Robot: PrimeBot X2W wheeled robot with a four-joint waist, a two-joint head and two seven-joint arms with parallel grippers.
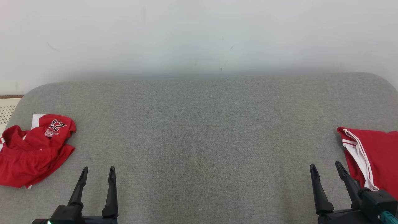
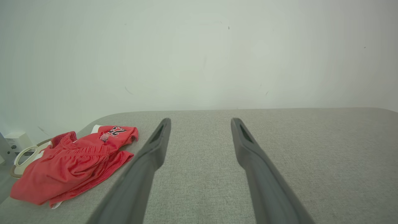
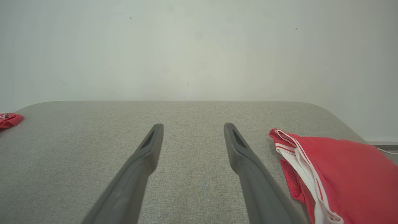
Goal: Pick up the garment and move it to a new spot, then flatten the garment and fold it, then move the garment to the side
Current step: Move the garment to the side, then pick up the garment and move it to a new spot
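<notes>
My left claw (image 1: 98,169) and right claw (image 1: 325,164) are both spread, empty. Crumpled shorts (image 1: 34,152) lie at left edge of pad (image 1: 199,124), near left claw. Looks light, limp, probably slick; will sag. I'd pinch the gathered waistband (image 2: 90,150).

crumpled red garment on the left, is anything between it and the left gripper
Nothing visible does. The open left gripper sits just right of the crumpled red garment, with bare grey cushion between them. The other red garment lies far off at the right edge.
</notes>
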